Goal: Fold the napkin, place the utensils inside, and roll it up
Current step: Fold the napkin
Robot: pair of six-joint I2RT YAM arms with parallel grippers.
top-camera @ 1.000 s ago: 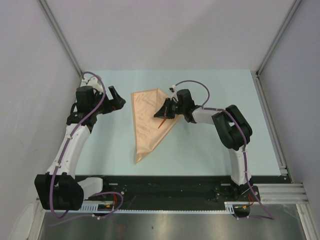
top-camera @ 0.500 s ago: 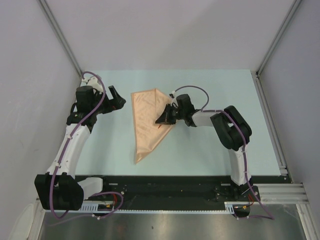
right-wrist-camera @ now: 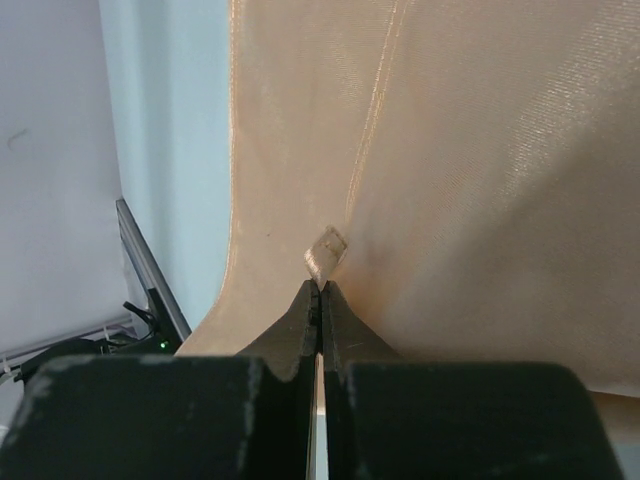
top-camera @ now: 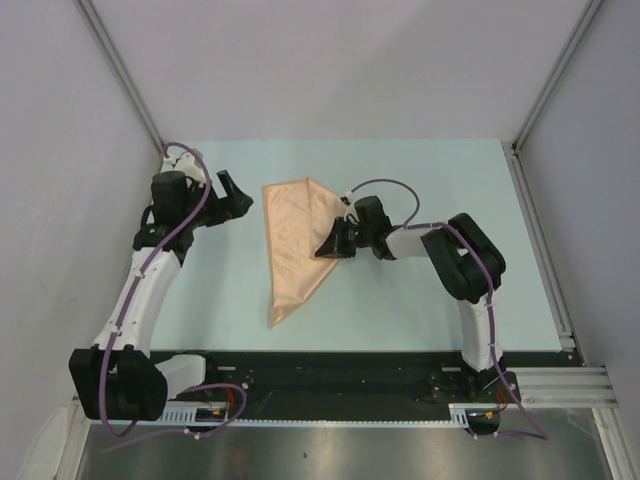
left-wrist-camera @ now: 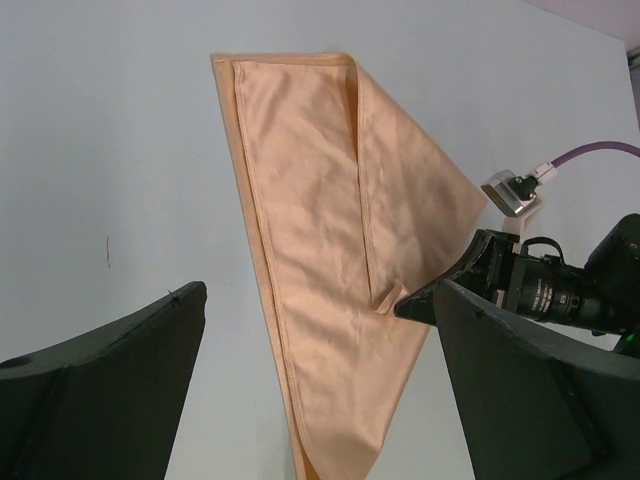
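Note:
The peach-orange napkin (top-camera: pixel 290 240) lies on the table as a long triangle, its point toward the near edge. It also shows in the left wrist view (left-wrist-camera: pixel 320 200) and the right wrist view (right-wrist-camera: pixel 480 150). My right gripper (top-camera: pixel 328 250) is low at the napkin's right edge. Its jaws are shut on a small corner of an upper cloth flap (right-wrist-camera: pixel 327 250), which also shows in the left wrist view (left-wrist-camera: pixel 385 296). The right gripper tips (right-wrist-camera: pixel 320 287) are pressed together. My left gripper (top-camera: pixel 235 195) hangs open and empty to the left of the napkin, apart from it (left-wrist-camera: pixel 320 290). The utensil is hidden.
The pale blue table top (top-camera: pixel 430 180) is bounded by grey walls on the left, back and right. A metal rail (top-camera: pixel 540 250) runs along its right edge. The black base strip (top-camera: pixel 340 370) lies along the near edge.
My right gripper has moved nearer along the napkin's right edge, holding the flap corner. The red utensil that lay on the cloth one second ago is now covered. The left arm has not moved.

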